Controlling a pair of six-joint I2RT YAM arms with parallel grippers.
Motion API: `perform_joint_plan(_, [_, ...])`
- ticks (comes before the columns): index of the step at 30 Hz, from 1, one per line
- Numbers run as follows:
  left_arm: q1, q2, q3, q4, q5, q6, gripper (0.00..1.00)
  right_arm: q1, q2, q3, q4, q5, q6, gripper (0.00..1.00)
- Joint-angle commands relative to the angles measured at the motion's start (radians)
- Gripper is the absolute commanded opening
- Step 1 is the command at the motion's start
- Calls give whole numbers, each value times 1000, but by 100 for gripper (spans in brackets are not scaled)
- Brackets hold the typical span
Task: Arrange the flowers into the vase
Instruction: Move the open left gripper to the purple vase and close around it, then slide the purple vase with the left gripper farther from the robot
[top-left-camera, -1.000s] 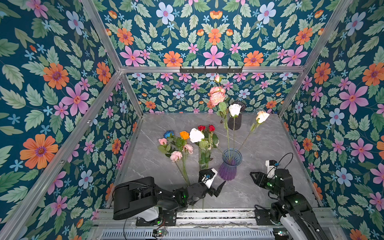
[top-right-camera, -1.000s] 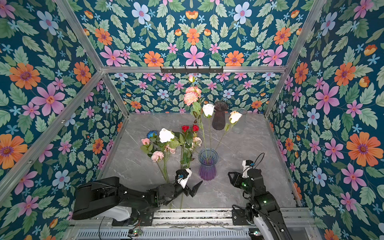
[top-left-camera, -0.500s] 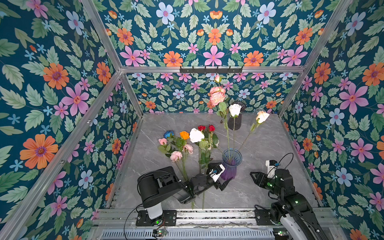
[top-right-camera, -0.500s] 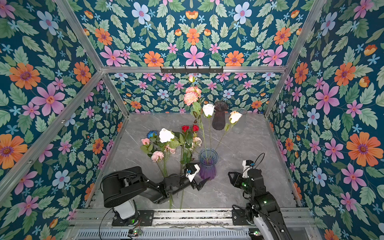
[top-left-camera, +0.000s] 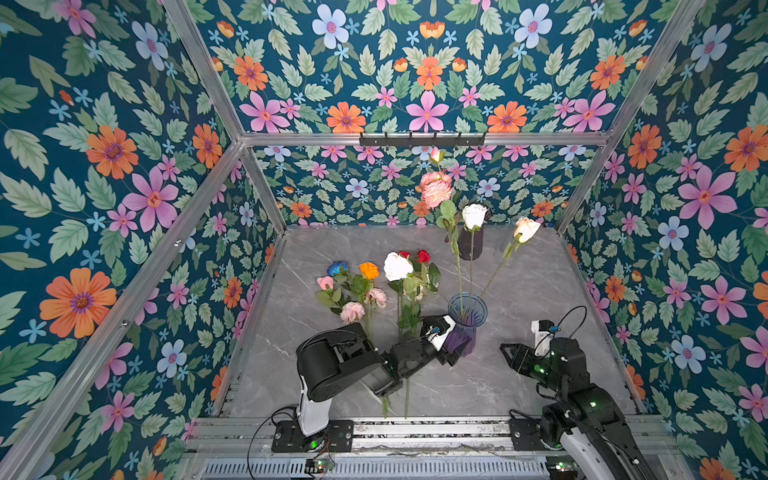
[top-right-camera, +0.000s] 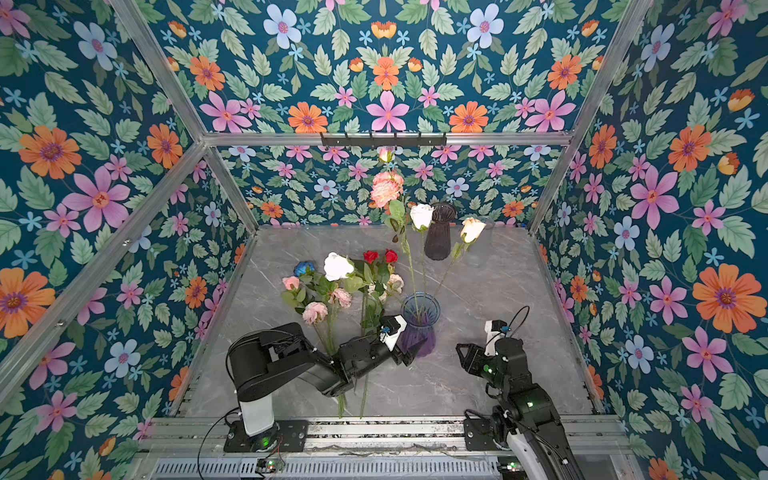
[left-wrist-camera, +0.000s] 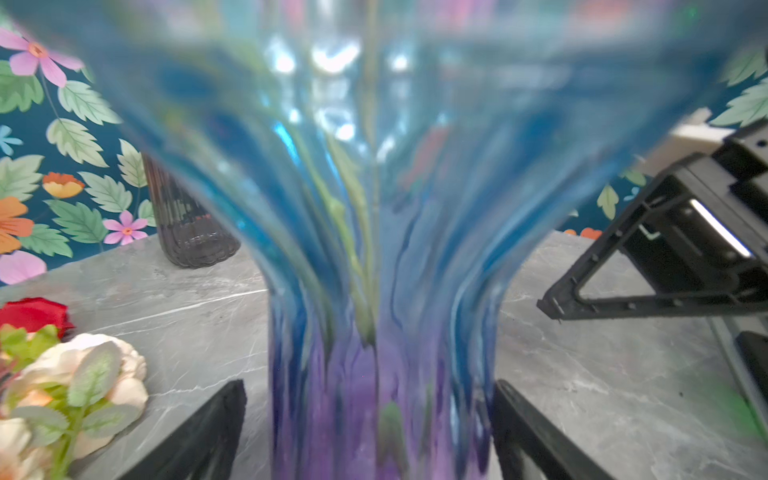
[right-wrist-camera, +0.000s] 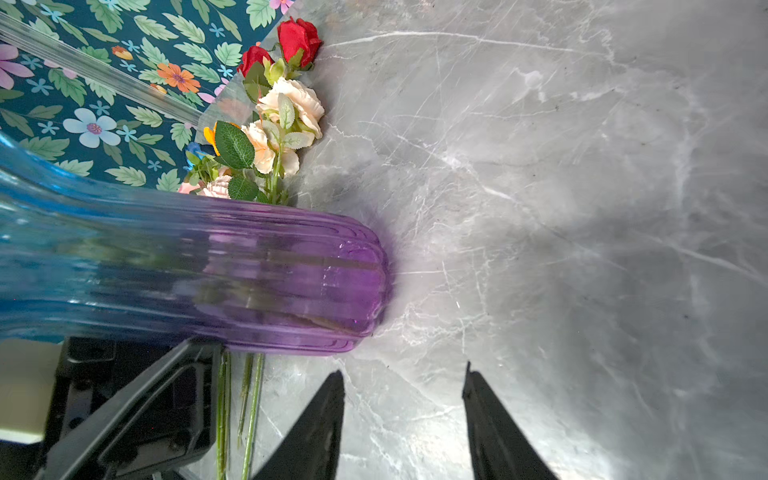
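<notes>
While the left claw (left-wrist-camera: 368, 386) sat wide around the base of the blue-and-purple vase (top-left-camera: 464, 340), a gap showing between one finger (left-wrist-camera: 216, 415) and the glass, the right claw (right-wrist-camera: 403, 370) hung half open and empty nearby. Three flowers (top-left-camera: 473, 216) stood in the vase; a loose bunch (top-left-camera: 365, 286) lay on the worktop (top-left-camera: 540, 291) just beside it, heads pointing toward the back wall (top-left-camera: 374, 187).

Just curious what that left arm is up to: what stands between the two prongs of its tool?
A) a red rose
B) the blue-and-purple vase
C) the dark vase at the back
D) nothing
B: the left wrist view shows the blue-and-purple vase standing between the two prongs of the left tool.
</notes>
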Motion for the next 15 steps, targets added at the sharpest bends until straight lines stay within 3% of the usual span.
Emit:
perform_joint_plan(1, [10,24,19,50,11,-20,89,0,-2,-3,20,10,-3,48])
perform_joint_plan(15, [44,203,230,33,74,-69,87,1,-1,-3,23,0,-5,48])
